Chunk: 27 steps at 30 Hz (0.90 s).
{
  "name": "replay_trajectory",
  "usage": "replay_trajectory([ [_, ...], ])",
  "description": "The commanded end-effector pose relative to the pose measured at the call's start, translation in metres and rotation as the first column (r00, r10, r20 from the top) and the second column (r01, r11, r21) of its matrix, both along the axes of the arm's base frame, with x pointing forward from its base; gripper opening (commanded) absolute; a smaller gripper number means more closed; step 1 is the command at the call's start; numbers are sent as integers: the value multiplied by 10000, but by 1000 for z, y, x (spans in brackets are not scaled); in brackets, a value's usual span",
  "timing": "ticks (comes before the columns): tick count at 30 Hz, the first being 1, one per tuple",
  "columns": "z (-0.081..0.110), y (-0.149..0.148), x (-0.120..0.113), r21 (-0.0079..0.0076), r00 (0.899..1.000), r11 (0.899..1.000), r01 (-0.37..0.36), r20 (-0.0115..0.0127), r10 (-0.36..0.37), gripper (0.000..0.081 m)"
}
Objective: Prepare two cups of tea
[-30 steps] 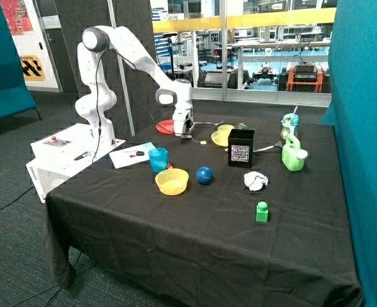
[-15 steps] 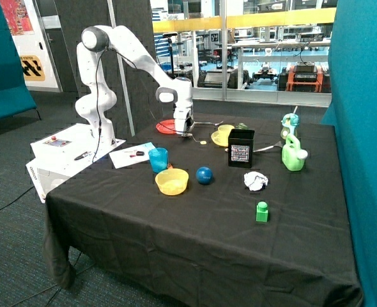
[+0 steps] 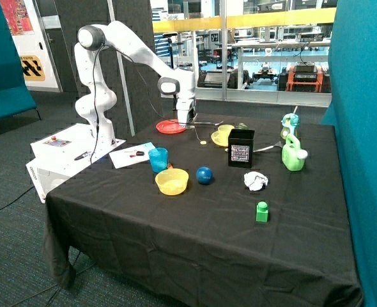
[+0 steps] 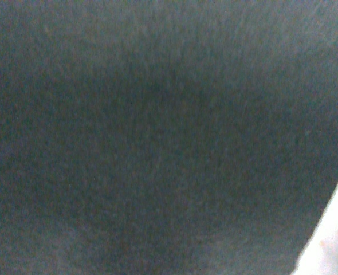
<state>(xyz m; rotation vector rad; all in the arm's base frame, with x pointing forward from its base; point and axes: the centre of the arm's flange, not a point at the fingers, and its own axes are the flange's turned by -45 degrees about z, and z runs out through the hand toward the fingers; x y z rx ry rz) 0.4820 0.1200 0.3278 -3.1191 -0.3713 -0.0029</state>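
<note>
The blue tumbler point(image 3: 158, 159) stands near the table's front-left part, beside a yellow bowl point(image 3: 172, 181). Further back, the yellow cup on its saucer point(image 3: 223, 135) sits next to the black box point(image 3: 241, 148). My gripper point(image 3: 187, 119) hangs over the cloth at the edge of a red plate point(image 3: 170, 126), between that plate and the yellow cup. A tiny yellowish tag point(image 3: 203, 142) lies on the cloth just below it; no tea bag shows clearly. The wrist view holds only dark tablecloth point(image 4: 157, 137) and a white patch point(image 4: 332, 238) at one corner.
A blue ball point(image 3: 204, 174), a crumpled paper ball point(image 3: 255, 181) and a green block point(image 3: 262, 212) lie toward the front. A green watering can point(image 3: 294, 155) and a green bottle point(image 3: 289, 125) stand at the far right. A paper sheet point(image 3: 132, 154) lies at the left edge.
The gripper has risen from the cloth and stayed by the red plate. The other objects have stayed put.
</note>
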Motion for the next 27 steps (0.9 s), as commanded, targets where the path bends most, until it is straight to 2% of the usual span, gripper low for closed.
replay_trajectory([
  [1, 44, -1, 22, -7, 9993, 9993, -367, -18, 367, 0],
  [6, 70, 2, 45, -7, 9990, 9990, -446, -18, 446, 0],
  [10, 81, 3, 61, -7, 9990, 9990, -444, -18, 444, 0],
  [18, 92, 1, 83, -7, 9993, 9993, -365, -18, 365, 0],
  [27, 100, 9, 90, -7, 9983, 9983, -589, -18, 589, 0],
])
